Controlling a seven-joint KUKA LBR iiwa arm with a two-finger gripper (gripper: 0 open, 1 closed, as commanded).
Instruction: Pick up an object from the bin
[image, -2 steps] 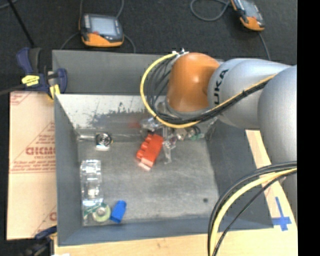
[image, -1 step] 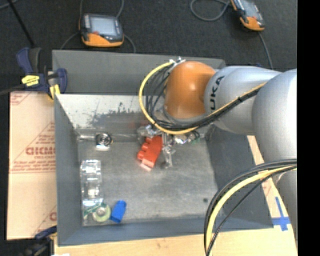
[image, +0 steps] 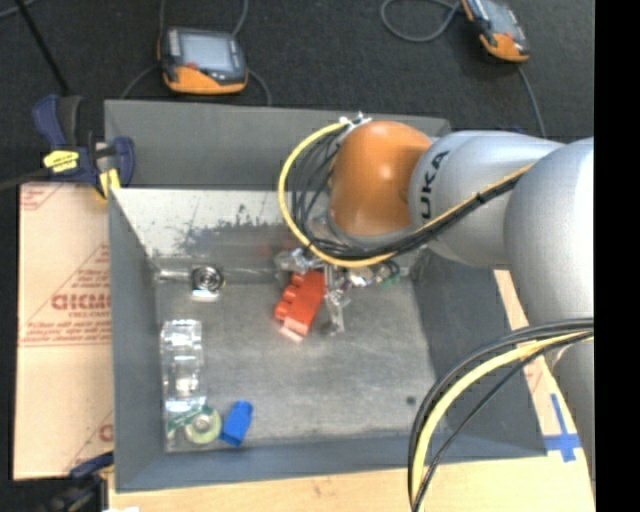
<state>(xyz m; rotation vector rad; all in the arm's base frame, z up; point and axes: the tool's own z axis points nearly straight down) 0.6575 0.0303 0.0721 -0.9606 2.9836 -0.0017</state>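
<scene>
Gripper (image: 334, 306), one red block (image: 298, 305), one blue piece (image: 236, 423)

— What sort of place is this looking like?

— A robotics lab. A KUKA arm (image: 500, 190) is hanging over a grey metal bin (image: 130, 320), yellow cables (image: 290, 170) are looping round its wrist, and two orange handsets (image: 203, 58) are lying wired up on the dark floor (image: 90, 50).
</scene>
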